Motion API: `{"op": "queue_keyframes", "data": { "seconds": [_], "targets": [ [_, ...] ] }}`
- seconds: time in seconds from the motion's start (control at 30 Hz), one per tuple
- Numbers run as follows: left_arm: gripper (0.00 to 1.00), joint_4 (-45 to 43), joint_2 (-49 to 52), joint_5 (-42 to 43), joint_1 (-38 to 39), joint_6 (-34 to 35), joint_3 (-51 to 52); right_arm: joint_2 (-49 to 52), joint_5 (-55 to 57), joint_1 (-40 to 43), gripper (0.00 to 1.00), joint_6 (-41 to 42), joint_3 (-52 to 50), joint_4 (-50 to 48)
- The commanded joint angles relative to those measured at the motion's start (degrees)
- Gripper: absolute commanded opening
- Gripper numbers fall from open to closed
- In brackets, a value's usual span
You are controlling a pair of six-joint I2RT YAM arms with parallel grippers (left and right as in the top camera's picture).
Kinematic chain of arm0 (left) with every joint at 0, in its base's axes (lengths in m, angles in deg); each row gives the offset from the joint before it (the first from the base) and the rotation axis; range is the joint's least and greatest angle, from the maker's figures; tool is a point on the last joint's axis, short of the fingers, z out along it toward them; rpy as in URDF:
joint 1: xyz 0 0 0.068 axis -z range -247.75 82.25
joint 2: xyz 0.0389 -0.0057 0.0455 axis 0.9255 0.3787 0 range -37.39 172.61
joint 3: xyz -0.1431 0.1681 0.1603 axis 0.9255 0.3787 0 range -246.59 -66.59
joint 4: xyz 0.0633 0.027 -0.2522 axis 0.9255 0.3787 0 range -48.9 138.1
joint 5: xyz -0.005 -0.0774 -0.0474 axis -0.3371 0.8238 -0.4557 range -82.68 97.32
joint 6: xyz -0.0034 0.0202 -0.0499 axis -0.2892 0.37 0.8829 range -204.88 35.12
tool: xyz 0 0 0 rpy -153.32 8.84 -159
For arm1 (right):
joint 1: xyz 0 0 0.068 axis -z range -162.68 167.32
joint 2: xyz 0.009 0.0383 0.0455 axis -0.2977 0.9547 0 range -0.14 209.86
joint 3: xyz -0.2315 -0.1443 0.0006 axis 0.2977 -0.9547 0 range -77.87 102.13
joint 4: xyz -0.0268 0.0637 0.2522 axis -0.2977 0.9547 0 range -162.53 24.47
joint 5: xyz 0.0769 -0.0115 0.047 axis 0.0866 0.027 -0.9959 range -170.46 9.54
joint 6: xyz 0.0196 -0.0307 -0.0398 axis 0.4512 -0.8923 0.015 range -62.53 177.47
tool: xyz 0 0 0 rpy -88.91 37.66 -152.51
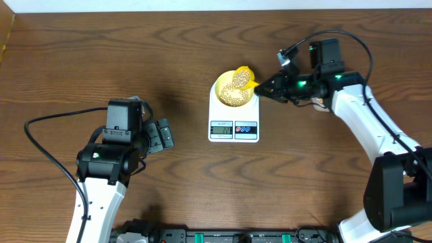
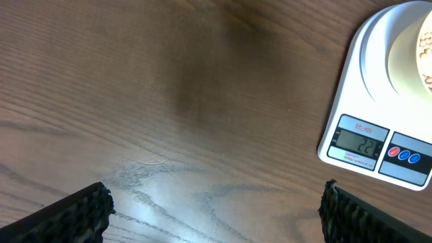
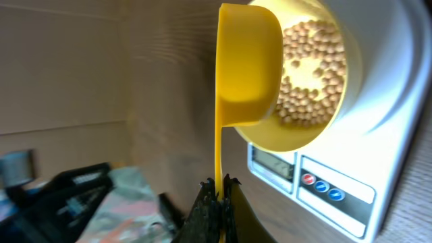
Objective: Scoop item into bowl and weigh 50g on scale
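Loose beans [image 3: 307,74] sit in the bowl [image 1: 218,93] on the scale [image 1: 217,116]; probably light, hard and quick to roll, they are best moved by scoop [image 3: 246,64]. The right jaws are clenched on the scoop's thin, stiff handle end; the left jaws gape empty.

Dark wooden table [image 1: 81,61], grain plain and faintly shiny, beneath a smooth, glossy white plastic scale [image 1: 214,115]. Yellow plastic scoop [image 3: 246,67] and bowl [image 3: 283,138] look sleek, the beans [image 3: 307,74] matt. The left gripper [image 2: 216,216] has rough black fingers [image 2: 74,214].
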Motion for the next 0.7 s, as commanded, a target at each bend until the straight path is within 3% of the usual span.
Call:
{"op": "queue_keyframes", "data": {
  "seconds": [0.0,0.4,0.67],
  "targets": [
    [1.0,0.15,0.15,-0.96,-0.35,-0.52,0.07,0.48,7.37,-2.23,0.01,-2.32,-0.13,-0.22],
    [1.0,0.15,0.15,-0.96,-0.35,-0.52,0.07,-1.2,21.59,-8.35,0.01,-13.73,1.31,2.29],
    [1.0,0.15,0.15,-0.96,-0.35,-0.52,0.07,-3.93,26.53,-9.97,0.01,-13.99,1.75,3.08]
  ]
}}
